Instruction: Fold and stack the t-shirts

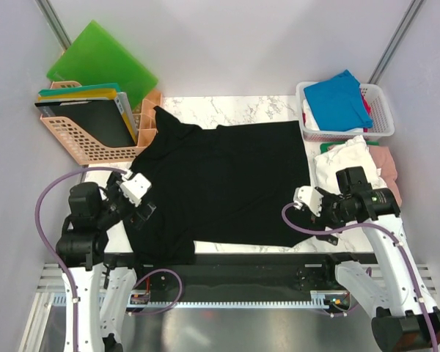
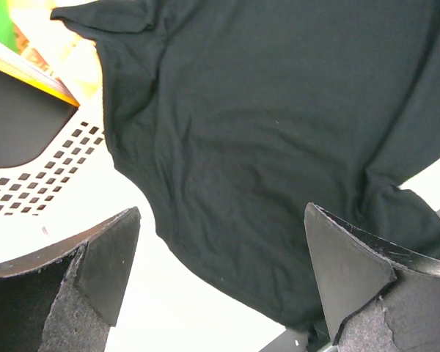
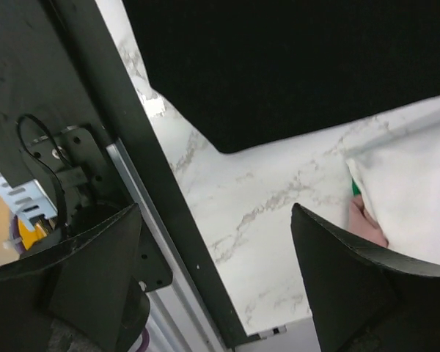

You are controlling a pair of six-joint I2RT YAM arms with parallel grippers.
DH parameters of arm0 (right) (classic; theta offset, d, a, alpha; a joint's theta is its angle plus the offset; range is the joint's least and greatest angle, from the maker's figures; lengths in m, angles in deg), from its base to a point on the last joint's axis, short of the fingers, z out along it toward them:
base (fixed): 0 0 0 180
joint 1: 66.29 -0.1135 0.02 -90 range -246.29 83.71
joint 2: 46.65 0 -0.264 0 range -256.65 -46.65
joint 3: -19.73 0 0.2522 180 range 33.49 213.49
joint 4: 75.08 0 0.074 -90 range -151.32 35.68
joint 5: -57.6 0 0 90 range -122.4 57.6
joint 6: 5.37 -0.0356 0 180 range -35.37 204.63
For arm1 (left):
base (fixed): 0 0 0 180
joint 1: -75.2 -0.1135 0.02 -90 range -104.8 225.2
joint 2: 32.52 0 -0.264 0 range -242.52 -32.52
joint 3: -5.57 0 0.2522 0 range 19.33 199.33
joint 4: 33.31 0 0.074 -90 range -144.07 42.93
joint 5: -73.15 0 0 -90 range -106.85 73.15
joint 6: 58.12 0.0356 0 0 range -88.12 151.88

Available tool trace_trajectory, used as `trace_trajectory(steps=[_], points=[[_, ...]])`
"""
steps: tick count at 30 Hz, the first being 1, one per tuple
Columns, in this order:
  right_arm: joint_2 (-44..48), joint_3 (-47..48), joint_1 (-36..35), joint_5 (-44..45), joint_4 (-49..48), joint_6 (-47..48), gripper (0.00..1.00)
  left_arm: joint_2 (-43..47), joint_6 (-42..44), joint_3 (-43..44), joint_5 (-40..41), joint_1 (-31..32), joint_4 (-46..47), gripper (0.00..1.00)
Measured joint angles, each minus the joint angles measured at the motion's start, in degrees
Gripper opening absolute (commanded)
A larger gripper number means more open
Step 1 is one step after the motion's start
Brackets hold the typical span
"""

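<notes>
Black t-shirt [image 1: 227, 183]: spread flat on tabletop [image 1: 235, 106], near-left corner reaching the front edge. Left hand [image 1: 141, 199]: wide open, empty, at the shirt's left edge. Right hand [image 1: 308, 205]: wide open, empty, over the bare strip beside white t-shirt [image 1: 345, 158].

— What is surrounding the workspace?
— Pale grey walls [image 1: 227, 44] are closing in a white marble-patterned table [image 1: 227, 106]; a metal pole [image 1: 55, 22] is slanting up each rear corner.
— And the light?
— It is falling bright and even, glaring off the table.
</notes>
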Motion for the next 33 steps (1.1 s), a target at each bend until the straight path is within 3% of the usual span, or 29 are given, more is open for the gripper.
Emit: trace_trajectory(steps=[3,7,12,16,20,22,26,33], points=[[-2.14,2.32,-0.11,-5.22,-0.26,0.13,0.86,3.02,-1.03,-3.65,0.55,0.0,2.93,1.0],[-5.64,4.13,-0.13,-8.41,-4.46,-1.49,0.87,2.75,-0.13,-3.17,-3.13,0.0,0.0,1.0],[-12.15,2.78,-0.13,-7.78,-11.78,-3.67,0.86,-8.35,7.5,4.39,-8.13,0.0,-10.84,1.0],[-17.59,2.03,-0.13,-8.81,-15.45,-6.47,0.83,-18.34,11.3,6.49,-7.41,0.0,-14.56,1.0],[-25.68,4.61,-0.22,-9.01,-19.28,-13.79,0.83,-25.09,9.77,6.14,-5.03,0.0,-9.97,1.0],[-30.14,7.98,-0.37,-8.98,-20.96,-17.59,0.98,-27.96,6.86,6.8,-5.03,0.0,-6.69,1.0],[-34.29,12.79,-2.91,-6.12,-24.55,-23.67,0.98,-37.94,0.44,11.47,-4.5,1.79,-1.22,1.0],[-44.37,19.54,-10.71,3.19,-32.44,-35.71,0.98,-56.5,-7.61,13.77,5.86,12.46,8.0,1.0]])
